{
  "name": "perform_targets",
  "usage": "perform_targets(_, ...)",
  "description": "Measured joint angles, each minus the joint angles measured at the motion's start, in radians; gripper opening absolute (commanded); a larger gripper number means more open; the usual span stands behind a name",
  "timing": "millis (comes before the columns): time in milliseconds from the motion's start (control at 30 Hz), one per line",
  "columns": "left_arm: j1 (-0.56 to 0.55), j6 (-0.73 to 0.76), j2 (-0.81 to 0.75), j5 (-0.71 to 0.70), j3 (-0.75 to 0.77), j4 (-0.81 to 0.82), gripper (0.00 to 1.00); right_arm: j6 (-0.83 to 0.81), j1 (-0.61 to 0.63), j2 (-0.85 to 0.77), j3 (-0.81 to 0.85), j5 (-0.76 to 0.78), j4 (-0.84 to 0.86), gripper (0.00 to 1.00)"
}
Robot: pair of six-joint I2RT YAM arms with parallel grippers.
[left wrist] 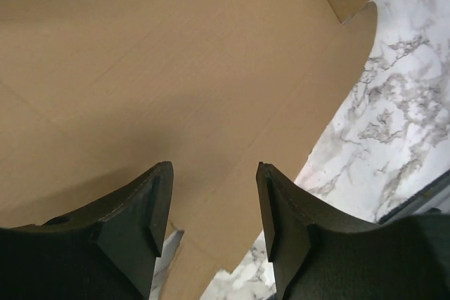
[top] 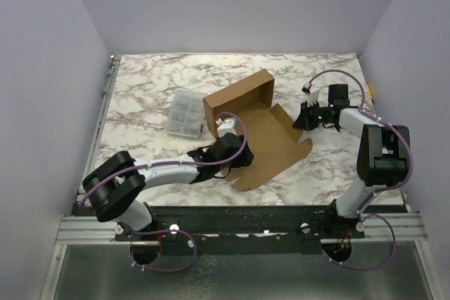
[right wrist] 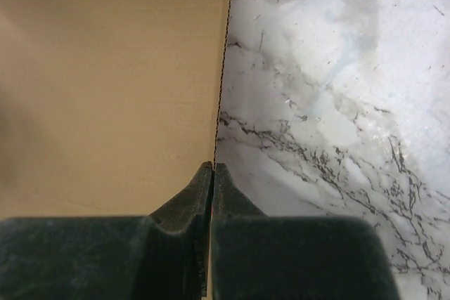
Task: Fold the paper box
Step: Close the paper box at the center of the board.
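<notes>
Holding one paper box [top: 271, 142], seemingly: right pincer [right wrist: 212, 168]; left pincer [left wrist: 213, 171] gaping.

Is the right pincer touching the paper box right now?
Touching. In the right wrist view the right pincer is shut on the paper box, whose edge runs straight between its fingertips.

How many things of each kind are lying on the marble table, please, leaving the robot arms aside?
brown cardboard paper box, partly folded: 1
clear plastic compartment case: 1
Total: 2
</notes>
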Motion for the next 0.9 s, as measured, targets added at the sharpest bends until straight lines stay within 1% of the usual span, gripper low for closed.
perform_targets(267, -0.065, 0.015, 0.209, -0.077, 0.129, 0.038, 0.56, -0.068, 0.037, -0.091, -0.080, 0.019, 0.043, 0.03)
perform_targets(467, -0.072, 0.026, 0.322, -0.112, 0.184, 0.060, 0.43, -0.087, 0.066, -0.091, -0.083, 0.018, 0.052, 0.06)
perform_targets(567, -0.073, 0.031, 0.338, -0.122, 0.186, 0.061, 0.40, -0.097, 0.069, -0.088, -0.083, 0.008, 0.050, 0.09)
perform_targets(767, -0.073, 0.042, 0.353, -0.137, 0.195, 0.068, 0.39, -0.103, 0.068, -0.068, -0.079, -0.066, 0.022, 0.18)
perform_targets(900, -0.073, 0.048, 0.360, -0.140, 0.199, 0.076, 0.39, -0.108, 0.067, -0.025, -0.047, -0.136, -0.022, 0.32)
